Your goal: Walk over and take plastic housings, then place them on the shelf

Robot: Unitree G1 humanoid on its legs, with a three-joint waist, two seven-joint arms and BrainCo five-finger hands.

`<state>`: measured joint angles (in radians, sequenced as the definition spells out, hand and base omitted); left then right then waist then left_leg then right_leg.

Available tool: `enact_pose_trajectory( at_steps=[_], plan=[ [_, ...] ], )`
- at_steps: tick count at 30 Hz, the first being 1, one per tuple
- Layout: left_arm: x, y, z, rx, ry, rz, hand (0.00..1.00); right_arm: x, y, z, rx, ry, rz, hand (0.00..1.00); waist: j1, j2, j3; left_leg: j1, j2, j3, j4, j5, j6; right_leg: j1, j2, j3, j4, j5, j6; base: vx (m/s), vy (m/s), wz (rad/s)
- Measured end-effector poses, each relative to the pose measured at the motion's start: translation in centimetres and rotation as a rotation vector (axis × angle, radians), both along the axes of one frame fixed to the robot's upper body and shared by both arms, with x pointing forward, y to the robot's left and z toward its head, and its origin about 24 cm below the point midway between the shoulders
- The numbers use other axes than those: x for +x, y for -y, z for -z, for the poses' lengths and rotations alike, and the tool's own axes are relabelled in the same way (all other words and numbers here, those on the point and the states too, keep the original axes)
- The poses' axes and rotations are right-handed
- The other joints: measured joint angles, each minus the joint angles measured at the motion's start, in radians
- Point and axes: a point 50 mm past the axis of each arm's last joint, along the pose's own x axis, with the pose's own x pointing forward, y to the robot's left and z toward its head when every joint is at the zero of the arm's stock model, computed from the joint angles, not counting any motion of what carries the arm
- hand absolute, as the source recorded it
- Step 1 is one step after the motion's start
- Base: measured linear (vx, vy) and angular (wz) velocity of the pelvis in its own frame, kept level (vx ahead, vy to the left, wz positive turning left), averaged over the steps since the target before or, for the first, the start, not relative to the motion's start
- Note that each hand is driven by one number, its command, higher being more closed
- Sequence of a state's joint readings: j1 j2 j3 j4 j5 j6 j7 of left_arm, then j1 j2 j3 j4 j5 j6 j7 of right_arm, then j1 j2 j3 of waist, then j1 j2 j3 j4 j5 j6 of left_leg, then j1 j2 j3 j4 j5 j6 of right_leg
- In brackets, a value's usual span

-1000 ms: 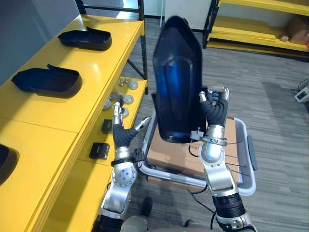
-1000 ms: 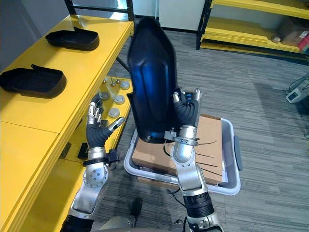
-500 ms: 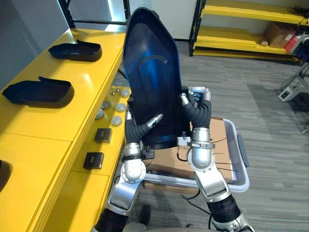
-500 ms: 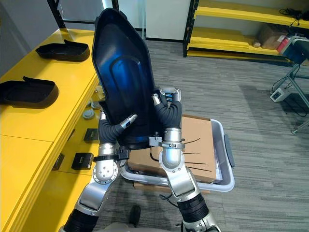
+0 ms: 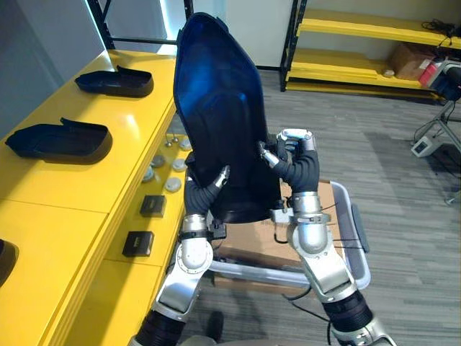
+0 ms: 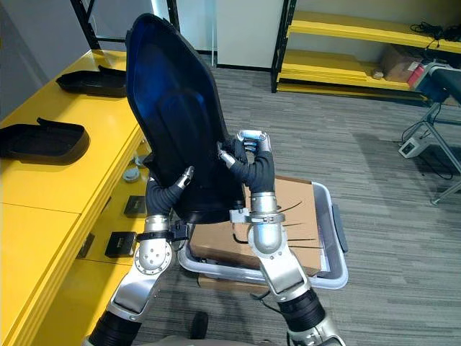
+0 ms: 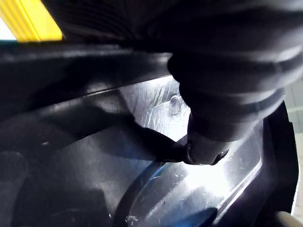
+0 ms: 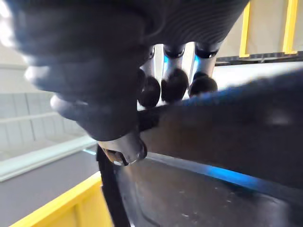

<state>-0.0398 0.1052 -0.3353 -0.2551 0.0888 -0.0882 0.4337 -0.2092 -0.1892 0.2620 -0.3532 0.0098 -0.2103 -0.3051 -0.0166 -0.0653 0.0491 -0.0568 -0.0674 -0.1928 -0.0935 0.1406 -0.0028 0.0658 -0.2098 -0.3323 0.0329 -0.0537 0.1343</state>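
A large black plastic housing [image 5: 220, 108] stands upright in front of me, its hollow glossy side towards me. My left hand [image 5: 204, 193] grips its lower left edge, with the thumb [image 7: 203, 146] pressed on the inner face and the fingers hidden behind. My right hand [image 5: 299, 166] is at the lower right edge. Its fingers [image 8: 175, 85] are bent over the rim and its thumb sits on the other side. Two more black housings [image 5: 61, 140] [image 5: 115, 81] lie on the yellow shelf top [image 5: 86, 180] to my left.
Below the hands is a grey bin [image 5: 360, 249] holding a cardboard box [image 5: 248, 241]. Small black boxes [image 5: 153, 205] and round discs [image 5: 171, 184] lie on the lower shelf level. A yellow rack [image 5: 360, 29] stands at the back right, with grey carpet between.
My left hand came in from the side and closed on the housing's lower left edge. The right hand's fingers have stayed curled at the right edge. The housing has leaned to the left.
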Motion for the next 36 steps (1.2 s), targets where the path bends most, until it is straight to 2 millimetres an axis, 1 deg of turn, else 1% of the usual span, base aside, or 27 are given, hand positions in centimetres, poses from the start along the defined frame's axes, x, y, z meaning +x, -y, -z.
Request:
enact_pose_trajectory(
  at_steps=[2,3,4,6,7,9,10,12,13,15,16,17,18,19,20,21,23,24,26,27,28,29,30,32,33,35,36],
  plan=[
    [-0.2,0.0,-0.5,0.001,0.024,0.019,1.00,-0.6,1.4,0.2,0.018,0.004,-0.010,0.00,-0.006,0.000,0.000,0.002,0.000,0.002,0.000,0.000,0.000,0.000,0.000,0.002,0.001,0.000,0.000,-0.01,0.004,-0.03],
    [-0.3,0.1,-0.5,0.001,0.027,0.021,1.00,-0.6,1.7,0.2,0.036,0.002,-0.021,0.00,-0.011,0.000,0.000,0.002,0.000,0.003,0.000,0.000,0.000,0.000,0.000,0.003,0.002,0.000,0.000,-0.01,0.002,-0.03],
    [-0.4,0.1,-0.4,0.000,0.025,0.027,1.00,-0.7,2.4,0.3,0.061,0.003,-0.023,0.00,-0.023,0.000,0.000,0.003,0.001,0.004,0.000,0.000,0.000,0.000,0.000,0.004,0.002,0.000,0.000,0.00,0.001,-0.03],
    [-0.5,-0.4,0.0,-0.005,0.004,0.014,1.00,-0.8,4.7,0.2,0.144,0.015,0.037,0.00,-0.030,0.001,0.000,0.003,0.002,0.007,-0.001,0.000,0.000,-0.003,0.000,0.006,0.002,0.001,0.001,0.00,0.000,-0.05],
    [-0.8,-1.9,0.3,-0.038,-0.002,-0.056,1.00,-1.2,8.0,0.1,0.271,0.041,0.173,0.00,-0.035,0.001,0.000,0.003,0.003,0.008,-0.001,-0.001,0.000,-0.003,0.001,0.007,0.002,0.001,0.001,0.00,0.000,0.00],
    [-1.2,-4.4,1.0,-0.051,-0.027,-0.174,1.00,-2.5,12.7,0.5,0.427,0.086,0.356,0.00,-0.036,0.002,0.000,0.003,0.004,0.010,-0.001,-0.001,0.000,-0.003,0.001,0.006,0.001,0.000,0.000,0.00,0.000,0.00],
    [-1.7,-6.1,1.3,-0.065,-0.040,-0.250,1.00,-3.6,14.9,1.1,0.480,0.102,0.450,0.00,-0.037,0.003,0.000,0.002,0.005,0.011,-0.001,-0.002,0.000,-0.003,0.002,0.006,-0.001,-0.002,-0.004,0.00,0.000,0.00],
    [-2.4,-7.6,1.7,-0.066,-0.054,-0.315,1.00,-4.7,16.9,3.1,0.537,0.055,0.540,0.00,-0.043,0.003,0.000,0.001,0.008,0.012,-0.001,-0.003,-0.001,-0.004,0.004,0.006,-0.002,-0.003,-0.005,0.00,0.000,0.00],
    [-2.6,-7.7,1.7,-0.067,-0.054,-0.314,1.00,-4.7,17.2,3.8,0.545,0.024,0.557,0.00,-0.047,0.004,0.000,0.000,0.008,0.012,-0.001,-0.003,-0.001,-0.005,0.005,0.006,-0.002,-0.003,-0.005,0.00,0.000,0.00],
    [-3.1,-7.4,1.3,-0.078,-0.033,-0.298,1.00,-4.5,18.1,8.0,0.563,-0.169,0.643,0.00,-0.050,0.006,-0.001,-0.010,0.012,0.017,-0.001,-0.006,-0.006,-0.018,0.006,0.007,-0.002,-0.004,-0.007,0.00,0.001,-0.02],
    [-3.2,-7.1,1.1,-0.082,-0.025,-0.285,1.00,-4.7,18.4,9.3,0.565,-0.230,0.666,0.00,-0.049,0.008,-0.002,-0.014,0.012,0.016,-0.001,-0.006,-0.006,-0.020,0.006,0.006,-0.002,-0.004,-0.008,0.00,0.000,0.00],
    [-3.3,-6.7,0.8,-0.089,-0.011,-0.266,1.00,-4.9,18.7,12.0,0.564,-0.362,0.707,0.00,-0.049,0.013,-0.003,-0.017,0.012,0.015,-0.001,-0.006,-0.005,-0.021,0.008,0.005,-0.002,-0.003,-0.010,0.00,-0.001,0.03],
    [-3.6,-6.6,0.7,-0.094,0.000,-0.260,1.00,-5.3,18.8,14.7,0.563,-0.499,0.739,0.00,-0.049,0.020,-0.008,-0.017,0.012,0.015,-0.001,-0.006,-0.005,-0.021,0.008,0.006,-0.002,-0.002,-0.010,0.00,0.000,0.00],
    [-3.7,-6.6,0.7,-0.095,0.002,-0.257,1.00,-5.6,18.9,15.9,0.557,-0.566,0.752,0.00,-0.049,0.024,-0.010,-0.016,0.012,0.014,-0.001,-0.005,-0.005,-0.020,0.008,0.005,-0.002,-0.002,-0.009,0.00,0.000,0.00],
    [-4.0,-6.6,0.7,-0.095,0.005,-0.249,1.00,-6.5,18.8,18.4,0.545,-0.695,0.770,0.00,-0.050,0.033,-0.013,-0.016,0.013,0.012,-0.001,-0.004,-0.003,-0.020,0.009,0.005,-0.002,0.000,-0.006,0.00,0.000,0.00],
    [-4.1,-6.5,0.7,-0.098,0.007,-0.245,1.00,-7.0,18.7,19.6,0.537,-0.757,0.776,0.00,-0.049,0.037,-0.014,-0.017,0.013,0.010,-0.001,-0.003,-0.001,-0.019,0.010,0.004,-0.002,0.000,-0.006,0.01,-0.004,0.06],
    [-4.5,-6.3,1.0,-0.093,-0.005,-0.225,1.00,-9.0,17.5,24.1,0.493,-1.009,0.751,0.00,-0.048,0.050,-0.017,-0.017,0.017,0.002,-0.001,-0.003,-0.001,-0.016,0.016,-0.001,-0.002,0.000,-0.005,0.00,0.000,0.06],
    [-4.6,-6.3,1.1,-0.094,-0.010,-0.221,1.00,-9.5,17.1,24.9,0.480,-1.064,0.738,0.00,-0.048,0.052,-0.018,-0.017,0.018,0.001,-0.001,-0.003,-0.002,-0.015,0.016,-0.003,-0.002,0.000,-0.006,0.00,0.000,0.06],
    [-4.7,-5.6,1.3,-0.093,-0.023,-0.175,1.00,-11.4,15.7,28.0,0.464,-1.249,0.700,0.00,-0.044,0.056,-0.017,-0.014,0.019,-0.011,-0.001,-0.003,-0.002,0.002,0.019,-0.017,-0.003,-0.002,-0.006,0.01,-0.011,0.16],
    [-4.6,-5.3,1.3,-0.095,-0.023,-0.159,1.00,-11.8,15.2,28.7,0.457,-1.292,0.690,0.00,-0.041,0.056,-0.017,-0.013,0.019,-0.016,-0.001,-0.002,-0.002,0.005,0.019,-0.022,-0.002,-0.003,-0.006,0.00,-0.017,0.21],
    [-4.6,-4.9,1.3,-0.100,-0.027,-0.130,1.00,-12.7,14.2,29.8,0.447,-1.371,0.660,0.00,-0.027,0.055,-0.017,-0.010,0.018,-0.025,-0.001,-0.002,-0.003,0.012,0.019,-0.027,-0.001,-0.005,-0.006,-0.03,-0.008,0.25],
    [-4.7,-4.7,1.4,-0.103,-0.031,-0.117,1.00,-13.5,13.0,30.6,0.442,-1.433,0.631,0.00,-0.022,0.055,-0.017,-0.007,0.015,-0.037,-0.001,-0.003,-0.004,0.022,0.017,-0.044,0.002,-0.010,-0.005,-0.03,-0.010,0.30],
    [-4.8,-4.7,1.5,-0.106,-0.033,-0.117,1.00,-13.7,12.5,30.9,0.442,-1.455,0.613,0.00,-0.023,0.056,-0.016,-0.006,0.013,-0.051,-0.001,-0.005,-0.007,0.024,0.015,-0.053,0.009,-0.015,-0.005,-0.03,-0.014,0.39],
    [-5.3,-4.8,2.1,-0.121,-0.064,-0.125,1.00,-13.8,10.3,31.7,0.407,-1.521,0.529,0.00,-0.018,0.051,-0.012,0.000,0.008,-0.081,-0.001,-0.004,-0.011,0.035,0.009,-0.083,0.044,-0.041,-0.004,-0.04,-0.027,0.46],
    [-5.4,-4.8,2.2,-0.129,-0.074,-0.126,1.00,-13.8,9.8,31.8,0.399,-1.530,0.511,0.00,-0.015,0.050,-0.012,0.000,0.006,-0.092,-0.001,-0.003,-0.012,0.036,0.006,-0.094,0.056,-0.049,-0.002,-0.05,-0.045,0.54],
    [-5.8,-4.8,2.6,-0.147,-0.097,-0.137,1.00,-13.5,8.8,31.8,0.354,-1.541,0.456,0.00,0.008,0.045,0.001,-0.006,-0.005,-0.139,0.001,0.001,-0.016,0.043,-0.006,-0.144,0.107,-0.085,0.000,-0.06,-0.062,0.65],
    [-5.9,-4.8,2.7,-0.154,-0.100,-0.141,1.00,-13.5,8.6,31.8,0.337,-1.543,0.443,0.00,0.013,0.042,0.006,-0.008,-0.009,-0.154,0.007,0.001,-0.017,0.048,-0.010,-0.163,0.119,-0.093,0.000,-0.06,-0.065,0.84]
  ],
)
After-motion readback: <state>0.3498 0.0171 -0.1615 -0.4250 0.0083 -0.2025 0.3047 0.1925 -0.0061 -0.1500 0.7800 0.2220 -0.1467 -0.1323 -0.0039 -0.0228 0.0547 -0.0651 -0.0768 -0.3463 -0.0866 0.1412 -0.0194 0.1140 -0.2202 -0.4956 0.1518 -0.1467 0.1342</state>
